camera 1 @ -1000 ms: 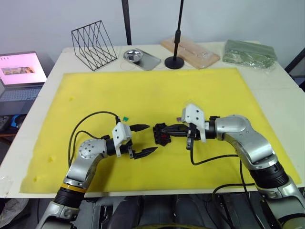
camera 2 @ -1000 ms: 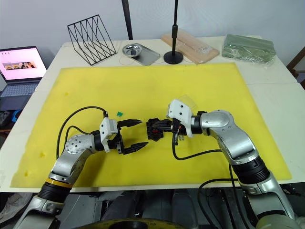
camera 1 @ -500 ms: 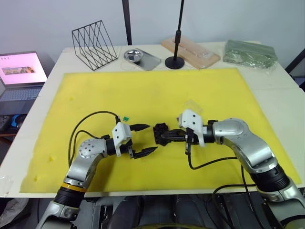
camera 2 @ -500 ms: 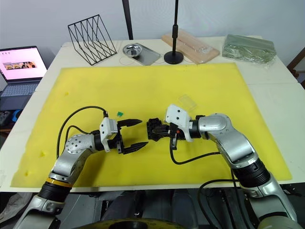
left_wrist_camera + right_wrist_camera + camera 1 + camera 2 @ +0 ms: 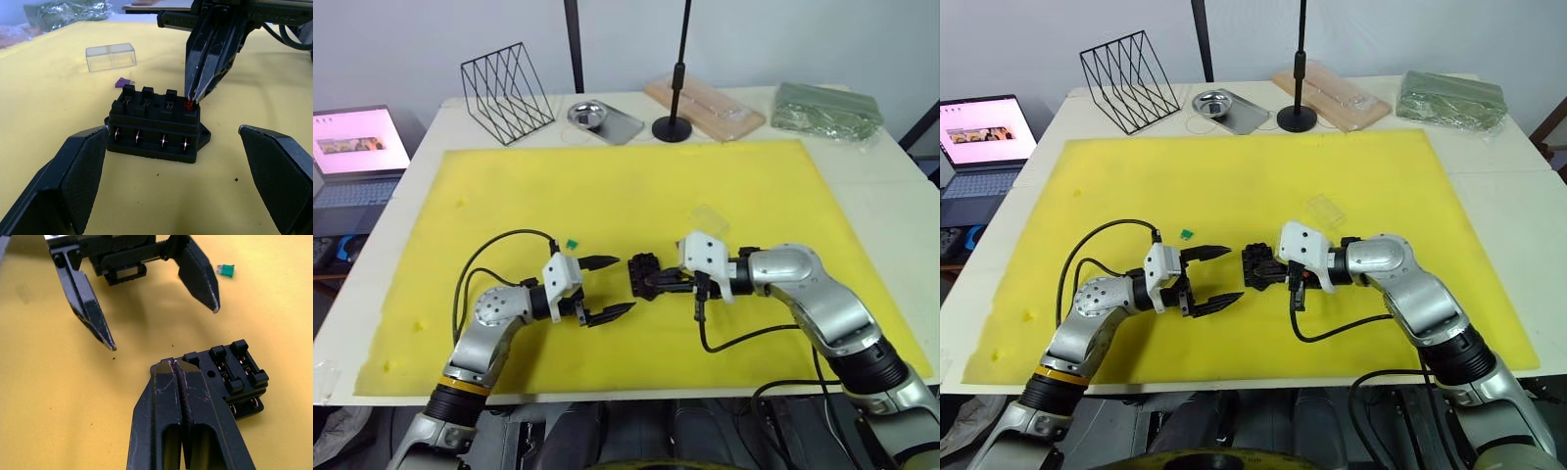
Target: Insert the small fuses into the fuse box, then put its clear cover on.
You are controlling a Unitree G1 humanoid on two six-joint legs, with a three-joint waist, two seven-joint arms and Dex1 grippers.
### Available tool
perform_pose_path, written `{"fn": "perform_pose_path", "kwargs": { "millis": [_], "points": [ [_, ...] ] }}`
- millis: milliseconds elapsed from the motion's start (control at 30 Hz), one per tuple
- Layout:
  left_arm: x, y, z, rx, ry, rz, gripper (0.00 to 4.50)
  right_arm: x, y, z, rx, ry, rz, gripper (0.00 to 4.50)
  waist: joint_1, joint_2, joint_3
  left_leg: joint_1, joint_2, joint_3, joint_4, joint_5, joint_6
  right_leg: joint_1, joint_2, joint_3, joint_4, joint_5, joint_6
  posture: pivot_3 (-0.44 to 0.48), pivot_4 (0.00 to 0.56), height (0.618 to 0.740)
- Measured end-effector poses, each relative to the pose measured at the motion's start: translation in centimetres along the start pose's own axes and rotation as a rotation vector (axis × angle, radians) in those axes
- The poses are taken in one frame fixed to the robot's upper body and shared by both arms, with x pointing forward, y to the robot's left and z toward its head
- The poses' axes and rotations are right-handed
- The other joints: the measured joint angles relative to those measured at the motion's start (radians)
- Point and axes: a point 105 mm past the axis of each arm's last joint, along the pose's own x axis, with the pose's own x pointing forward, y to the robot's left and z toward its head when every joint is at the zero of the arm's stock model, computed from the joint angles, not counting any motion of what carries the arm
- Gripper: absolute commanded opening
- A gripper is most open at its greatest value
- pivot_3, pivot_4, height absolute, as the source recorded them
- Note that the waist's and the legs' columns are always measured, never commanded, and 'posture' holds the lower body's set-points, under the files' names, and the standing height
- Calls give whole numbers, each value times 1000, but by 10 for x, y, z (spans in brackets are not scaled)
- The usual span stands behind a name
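At frame centre, the right tool (image 5: 191, 102), pinched shut on a tiny red blade fuse (image 5: 188, 105), presses it into the small black rectangular fuse box's (image 5: 155, 128) end slot, while the left tool (image 5: 607, 287) waits wide open beside it.

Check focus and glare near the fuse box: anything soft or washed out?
Left wrist view: fuse box and red fuse are crisp, the left tool's own fingers soft at the bottom, clear cover shows mild sheen. Right wrist view: right tool casts little shadow.
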Motion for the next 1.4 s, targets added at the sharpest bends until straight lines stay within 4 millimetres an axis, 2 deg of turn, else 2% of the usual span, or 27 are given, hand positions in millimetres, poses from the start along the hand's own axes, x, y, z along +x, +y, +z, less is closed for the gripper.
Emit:
{"fn": "perform_pose_path", "kwargs": {
  "millis": [433, 633, 800, 933, 1000, 1067, 1133, 1233, 1367, 1400],
  "points": [
    [-5, -2, -6, -3, 22, -6, 4500, 4, 0, -3, -38, 36, 6, 64, 0, 0, -4, 1, 0, 0, 0, 0, 0, 2, 0, 0, 0, 0, 0, 0, 150, 740],
    [-7, -2, -10, -11, 27, -8, 4500, 2, -3, -2, -37, -6, -8, 64, 0, 0, -4, 2, 0, 0, 0, 0, 0, 2, 0, 0, 0, 0, 0, 0, 150, 740],
    [-21, -1, -7, -17, 34, -27, 4500, -22, -18, 10, 44, -106, -86, 64, 0, 0, -3, -1, 0, 0, 0, 0, 0, -1, 0, 0, 0, 0, 0, 0, 150, 740],
    [-33, 7, 10, 10, 26, -19, 4500, -45, -26, 31, 69, -164, -162, 64, 0, 0, -3, -1, 0, 0, -1, 0, 0, -2, 0, 0, 0, 0, 0, 0, 150, 740],
    [-44, 18, 18, 24, 51, -2, 4500, -60, -31, 35, 103, -171, -219, 459, 0, 0, -2, -1, 1, -1, -1, 0, 0, -2, 0, 0, 0, 0, 0, 0, 150, 740],
    [-66, 37, 28, 51, 102, 58, 4500, -80, -38, 24, 129, -125, -303, 887, 1, 0, -2, -1, 0, 0, -1, 0, 0, -2, 0, 0, 0, 0, 0, 0, 150, 740],
    [-84, 58, 36, 67, 140, 139, 4500, -98, -39, 7, 137, -62, -385, 1573, 6, 0, -2, -2, 0, 0, -1, 0, 0, -1, 0, -1, 0, 0, 0, 0, 150, 740],
    [-114, 82, 40, 60, 182, 280, 4500, -110, -38, -11, 156, -4, -480, 2701, -4, 1, -1, -1, 0, 1, -1, 0, 0, -2, 0, 0, 0, 0, 0, 0, 150, 740],
    [-143, 103, 41, 34, 221, 403, 4500, -125, -43, -18, 120, 52, -634, 4223, -5, 1, -1, -1, 1, 1, -2, 0, 0, -3, 0, 0, 0, 0, 0, 0, 150, 740],
    [-150, 106, 39, 30, 234, 426, 4500, -130, -44, -18, 112, 61, -669, 4473, -2, 1, -1, -1, 1, 1, -2, 0, 0, -3, 0, 0, 0, 0, 0, 0, 150, 740]
  ]
}}
